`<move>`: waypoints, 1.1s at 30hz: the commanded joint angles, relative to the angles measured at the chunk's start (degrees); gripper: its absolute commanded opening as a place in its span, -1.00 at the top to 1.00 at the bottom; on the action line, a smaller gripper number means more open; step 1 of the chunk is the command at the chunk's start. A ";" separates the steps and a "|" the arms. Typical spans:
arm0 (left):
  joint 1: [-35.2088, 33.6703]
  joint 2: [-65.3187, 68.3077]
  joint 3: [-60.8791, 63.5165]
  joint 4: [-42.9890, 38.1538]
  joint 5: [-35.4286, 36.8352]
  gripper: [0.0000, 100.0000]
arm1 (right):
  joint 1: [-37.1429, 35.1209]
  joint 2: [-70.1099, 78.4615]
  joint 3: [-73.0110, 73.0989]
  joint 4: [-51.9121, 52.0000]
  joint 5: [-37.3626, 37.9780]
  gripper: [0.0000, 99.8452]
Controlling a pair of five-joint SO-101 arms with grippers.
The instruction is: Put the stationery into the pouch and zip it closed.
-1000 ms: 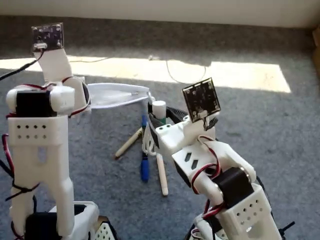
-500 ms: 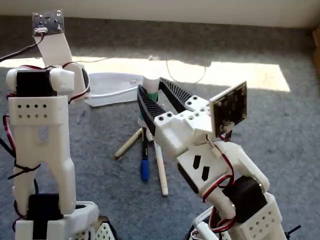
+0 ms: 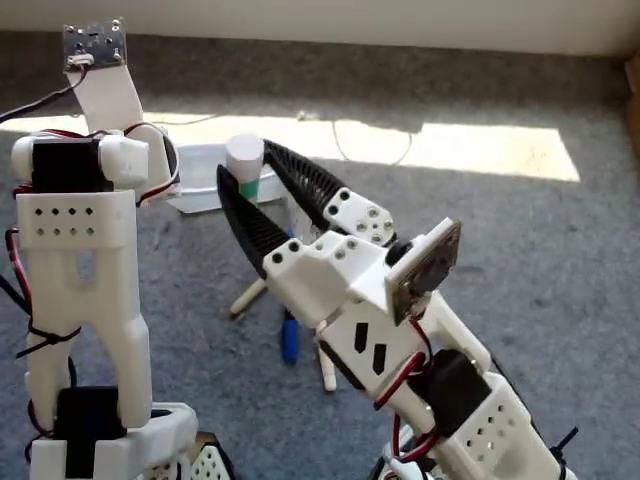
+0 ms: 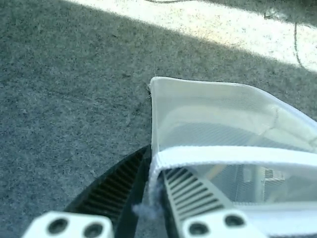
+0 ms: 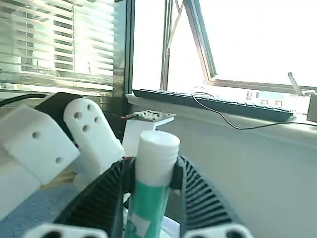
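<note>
As left claw [image 4: 153,166] nips pouch [image 4: 213,114], right claw [image 5: 154,166] clamps apparent glue-stick [image 5: 157,144].

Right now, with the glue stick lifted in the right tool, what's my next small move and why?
Probably carry the glue stick toward the pouch and line it up over the mouth. The right tool is shut on it in the air, beside the pouch, and the left tool pinches the pouch's edge, apparently holding it open.
</note>
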 commanded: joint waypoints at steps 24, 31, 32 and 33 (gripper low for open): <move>1.10 0.04 -1.10 0.35 0.35 0.99 | 4.44 21.23 5.23 -29.85 3.43 0.99; 0.92 0.04 -1.10 0.35 0.35 0.99 | 5.85 27.21 5.23 -34.77 3.52 0.99; 0.84 0.04 -1.10 0.35 0.35 0.99 | 5.93 27.74 5.23 -35.65 3.52 0.99; 0.84 0.04 -1.10 0.35 0.35 0.99 | 6.11 28.00 5.23 -36.26 3.52 0.99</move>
